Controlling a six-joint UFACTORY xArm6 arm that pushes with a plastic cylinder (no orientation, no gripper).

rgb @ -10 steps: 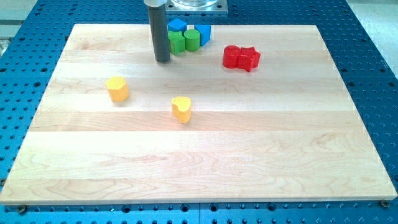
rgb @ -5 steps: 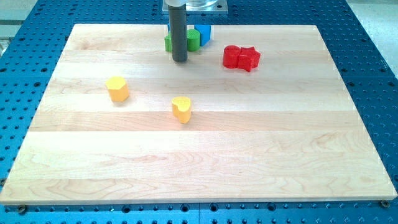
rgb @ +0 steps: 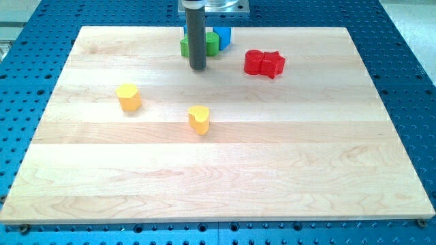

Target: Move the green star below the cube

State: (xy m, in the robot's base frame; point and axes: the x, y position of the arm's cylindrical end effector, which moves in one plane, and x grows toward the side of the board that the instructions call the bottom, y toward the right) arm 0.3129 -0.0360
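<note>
My tip (rgb: 197,67) rests on the board near the view's top, just below a cluster of green and blue blocks. The rod hides most of the green star (rgb: 184,47), which shows only as a sliver at the rod's left. A second green block (rgb: 212,43) shows at the rod's right. A blue triangular block sits at the cluster's right, near the board's top edge. Another blue block seen earlier is hidden behind the rod.
Two red blocks (rgb: 264,63) touch each other right of my tip. A yellow block (rgb: 128,97) sits at the left, and a yellow heart (rgb: 199,118) lies below my tip. The wooden board (rgb: 225,177) rests on a blue perforated table.
My tip moved right, from left of the green blocks to directly below them, and has stayed nearly still for the last half second. The rod now covers the green star and a blue block.
</note>
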